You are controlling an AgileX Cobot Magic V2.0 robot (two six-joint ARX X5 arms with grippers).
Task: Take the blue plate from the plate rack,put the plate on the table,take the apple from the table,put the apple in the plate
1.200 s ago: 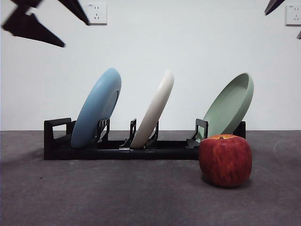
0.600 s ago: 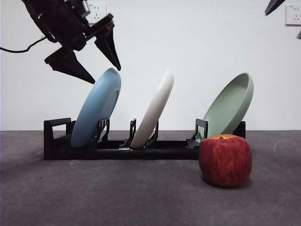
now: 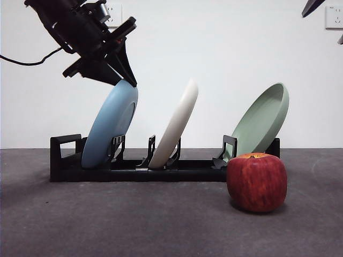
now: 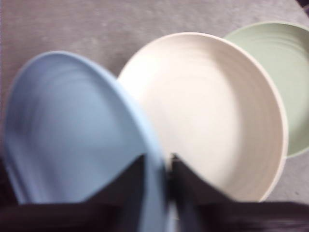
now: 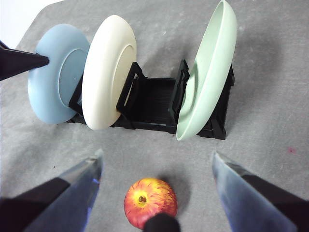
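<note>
Table point(image 3: 161, 225): dark grey, speckled, filling the lower part of the front view; a pale wall stands behind it.

Plate rack point(image 3: 134, 171): long, low, black, lying across the middle of the front view on the table, boxy handle at its left end. It carries three plates, all leaning to the right.

Blue plate point(image 3: 110, 126): in the rack's leftmost slot, left of centre in the front view.

Cream-white plate point(image 3: 176, 126): middle slot, just right of the blue plate, apart from it.

Pale green plate point(image 3: 262, 120): rightmost slot, its lower edge hidden behind the apple in the front view.

Left gripper point(image 3: 124, 81): comes in from the upper left of the front view; its jaws straddle the top rim of the blue plate, one on each face. The left wrist view, blurred, shows the rim running between them.

Right gripper point(image 5: 157, 166): jaws spread wide, held above the table with the apple between them in its wrist view.

Apple point(image 3: 256, 182): dark red, on the table at lower right, in front of the rack's right end.
</note>
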